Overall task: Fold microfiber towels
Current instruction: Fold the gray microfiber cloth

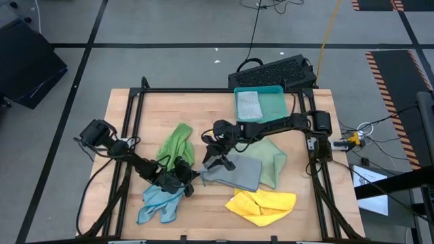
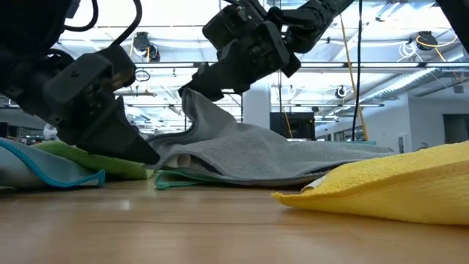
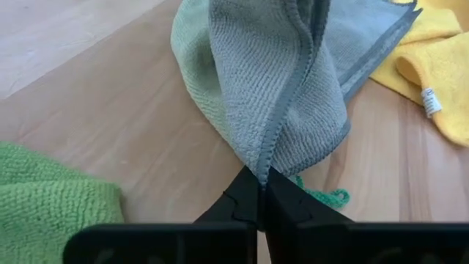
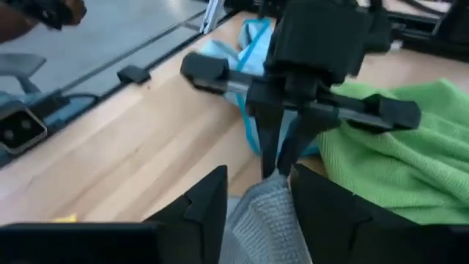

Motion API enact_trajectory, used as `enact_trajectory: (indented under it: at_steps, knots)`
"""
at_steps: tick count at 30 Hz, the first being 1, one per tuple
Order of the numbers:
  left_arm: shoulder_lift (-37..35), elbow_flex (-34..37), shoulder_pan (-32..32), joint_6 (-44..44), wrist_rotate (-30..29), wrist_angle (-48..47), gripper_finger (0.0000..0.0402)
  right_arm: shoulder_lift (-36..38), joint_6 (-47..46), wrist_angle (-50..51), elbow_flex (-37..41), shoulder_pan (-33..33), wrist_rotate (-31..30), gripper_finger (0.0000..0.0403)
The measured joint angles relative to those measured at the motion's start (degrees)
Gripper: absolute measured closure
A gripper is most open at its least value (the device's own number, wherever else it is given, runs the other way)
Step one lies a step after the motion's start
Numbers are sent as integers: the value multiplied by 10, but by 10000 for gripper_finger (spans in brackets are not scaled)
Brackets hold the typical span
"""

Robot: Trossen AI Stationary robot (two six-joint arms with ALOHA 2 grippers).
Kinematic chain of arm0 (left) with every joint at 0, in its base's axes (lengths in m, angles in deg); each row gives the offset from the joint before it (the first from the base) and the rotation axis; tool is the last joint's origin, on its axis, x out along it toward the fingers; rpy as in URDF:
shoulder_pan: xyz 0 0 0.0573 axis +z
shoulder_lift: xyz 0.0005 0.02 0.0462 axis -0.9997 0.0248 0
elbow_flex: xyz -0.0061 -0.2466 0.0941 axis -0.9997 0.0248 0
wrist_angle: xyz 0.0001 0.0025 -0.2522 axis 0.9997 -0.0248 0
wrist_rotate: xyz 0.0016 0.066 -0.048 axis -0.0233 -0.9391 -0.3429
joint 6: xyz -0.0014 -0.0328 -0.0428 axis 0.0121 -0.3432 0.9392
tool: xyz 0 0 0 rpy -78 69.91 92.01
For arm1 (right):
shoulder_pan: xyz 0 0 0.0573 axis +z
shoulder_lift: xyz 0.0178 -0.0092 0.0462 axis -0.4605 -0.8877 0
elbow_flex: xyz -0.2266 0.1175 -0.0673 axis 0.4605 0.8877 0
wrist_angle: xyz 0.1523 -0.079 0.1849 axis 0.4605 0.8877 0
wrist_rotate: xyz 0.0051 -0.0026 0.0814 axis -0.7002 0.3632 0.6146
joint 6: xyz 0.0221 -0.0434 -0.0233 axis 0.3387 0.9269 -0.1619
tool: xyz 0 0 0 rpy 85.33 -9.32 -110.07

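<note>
A grey towel [image 1: 239, 173] lies at the table's middle on a pale green towel [image 1: 272, 159]. My left gripper [image 1: 190, 177] is at the grey towel's left end, low over the table, and is shut on it [image 3: 262, 183]. My right gripper [image 1: 217, 156] is just beyond it, over the same end, and is closing on the towel a little higher [image 4: 258, 192]. A bright green towel [image 1: 176, 142], a light blue towel [image 1: 159, 203] and a yellow towel [image 1: 261, 203] lie flat around them. My left gripper pinches the grey towel's hemmed edge [image 3: 265, 165] between its two fingertips, where the cloth is bunched into a fold. The fingers slant down from the table's left. The held end sits just above the wood [image 2: 163, 152], and the rest lies on the table. My right gripper has a bunched part of the grey towel's left end [image 4: 265, 213] between its two fingers, close beside the left gripper's hold. The fingers slant down from the far right. This part is lifted into a peak [image 2: 192, 99], and the cloth slopes down to the table.
A teal tray [image 1: 274, 91] with a folded pale cloth [image 1: 249, 104] in it stands at the table's far edge. A black keyboard [image 1: 274, 70] lies beyond it. Bare wood lies at the far left [image 1: 146, 112] and between the yellow and light blue towels.
</note>
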Motion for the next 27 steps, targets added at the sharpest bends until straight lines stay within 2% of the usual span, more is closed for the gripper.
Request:
enact_trajectory:
  at_steps: [5, 9, 15, 19, 24, 27]
  knots:
    - [0, 0, 0, -5, 0, 3, 395, -4, 24, 13, 1, 0, -5, 327]
    - [0, 0, 0, -14, 0, 10, 395, 4, 44, 41, 1, 0, -57, 393]
    - [-27, -4, -2, -40, 12, 14, 394, 86, 85, 145, 1, 13, -144, 396]
    - [-71, -19, -1, -90, 13, -1, 398, 151, 86, 207, 1, 45, -216, 399]
    - [-135, -64, 6, -181, 10, -47, 398, 222, 31, 237, 1, 95, -305, 400]
    - [-163, -127, 13, -226, 19, -107, 398, 265, -32, 242, 1, 129, -349, 400]
